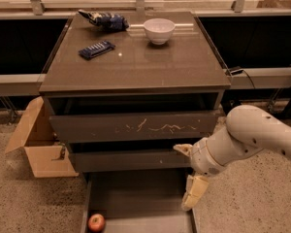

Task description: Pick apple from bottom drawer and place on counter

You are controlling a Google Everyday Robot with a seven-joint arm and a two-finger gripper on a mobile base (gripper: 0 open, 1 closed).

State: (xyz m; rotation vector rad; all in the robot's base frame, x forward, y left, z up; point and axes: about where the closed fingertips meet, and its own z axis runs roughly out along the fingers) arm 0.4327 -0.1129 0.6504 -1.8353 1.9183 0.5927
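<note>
The apple (96, 222) is small and red and lies in the front left corner of the pulled-out bottom drawer (136, 198). The counter (136, 62) is the glossy brown-grey top of the cabinet. My gripper (188, 173) hangs at the end of the white arm over the drawer's right side, in front of the middle drawer front. Its pale fingers (194, 192) are spread apart and hold nothing. The gripper is well to the right of the apple and above it.
On the counter stand a white bowl (159, 30), a crumpled blue bag (105, 19) and a dark blue flat packet (96, 49). An open cardboard box (36, 142) sits on the floor left of the cabinet. The top drawer front (136, 126) has pale scratches.
</note>
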